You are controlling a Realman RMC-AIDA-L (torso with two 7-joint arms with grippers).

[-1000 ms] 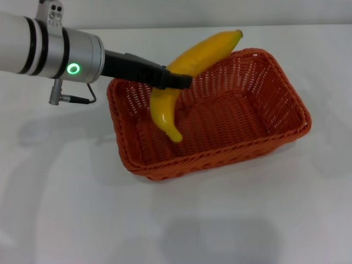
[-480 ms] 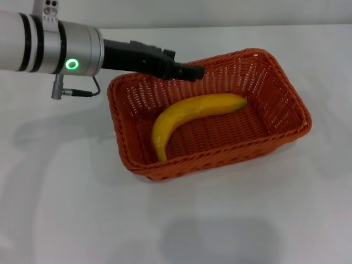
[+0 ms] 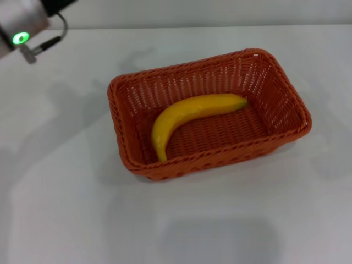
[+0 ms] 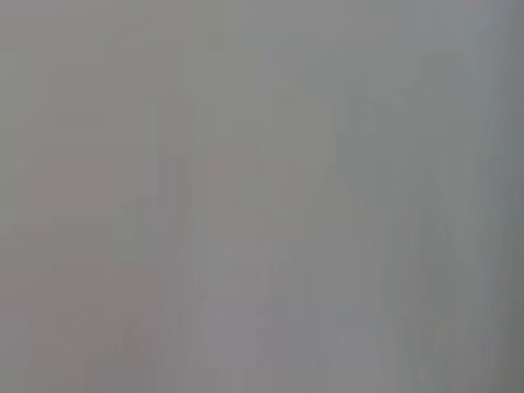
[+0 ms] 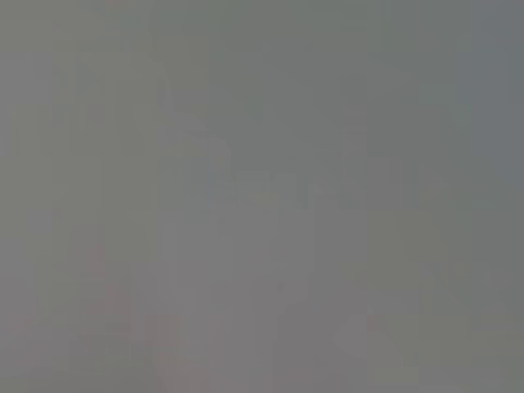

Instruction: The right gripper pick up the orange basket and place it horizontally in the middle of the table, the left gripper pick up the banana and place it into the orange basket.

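Note:
The orange basket (image 3: 304, 119) sits lengthwise across the middle of the white table (image 3: 66, 214) in the head view. The yellow banana (image 3: 187, 110) lies flat inside it, curving from the basket's left front towards its right side, and nothing holds it. My left arm's silver wrist with the green ring light (image 3: 21, 37) shows at the far left corner, well away from the basket, and its fingers are cut off by the picture's edge. The right gripper is out of view. Both wrist views show only plain grey.
Bare white tabletop surrounds the basket on all sides. The table's far edge (image 3: 181, 27) runs along the back, with a pale wall behind it.
A second ago the left gripper held the banana over the basket. It let the banana drop in, then pulled back up and to the left, nearly out of the picture.

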